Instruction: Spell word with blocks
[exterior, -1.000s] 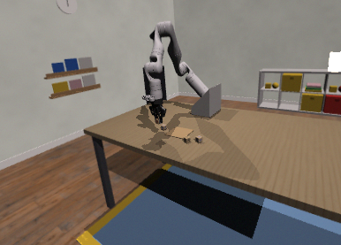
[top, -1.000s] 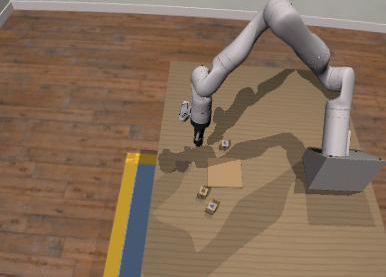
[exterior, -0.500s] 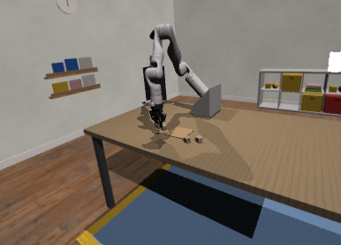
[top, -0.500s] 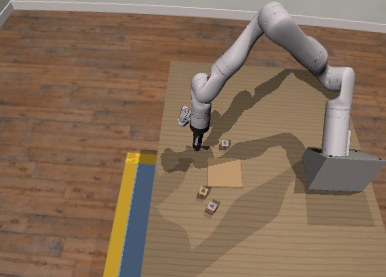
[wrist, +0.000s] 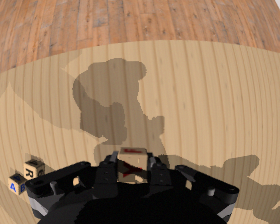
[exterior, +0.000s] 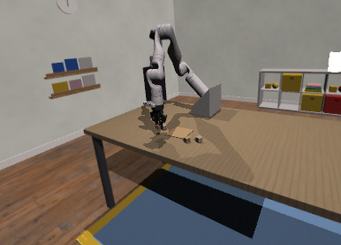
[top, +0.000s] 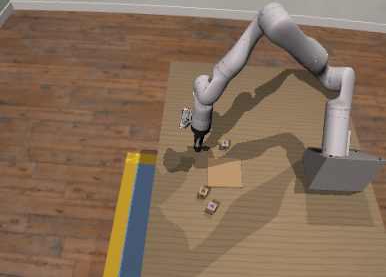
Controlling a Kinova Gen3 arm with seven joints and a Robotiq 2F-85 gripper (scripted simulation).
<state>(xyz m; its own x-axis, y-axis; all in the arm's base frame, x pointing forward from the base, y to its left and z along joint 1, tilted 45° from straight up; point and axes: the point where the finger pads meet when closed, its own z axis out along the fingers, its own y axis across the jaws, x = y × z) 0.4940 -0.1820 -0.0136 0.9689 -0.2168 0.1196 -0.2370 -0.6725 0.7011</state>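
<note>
My gripper (top: 198, 147) hangs a little above the table, left of the tan mat (top: 225, 173), and is shut on a wooden block (wrist: 133, 163) with a reddish mark on its face; I cannot read the letter. The mat lies flat with nothing on it. One block with a blue letter (top: 225, 144) sits on the table just beyond the mat's far edge. Two more blocks (top: 203, 192) (top: 212, 207) lie on the table off the mat's near left corner. In the wrist view two blocks (wrist: 31, 170) (wrist: 14, 186) show at the lower left. The gripper (exterior: 160, 126) and the mat (exterior: 182, 133) also show in the exterior view.
The table's left edge runs close to the gripper, with wooden floor and a blue and yellow floor mat (top: 132, 212) below. The robot's grey base (top: 340, 167) stands at the right of the table.
</note>
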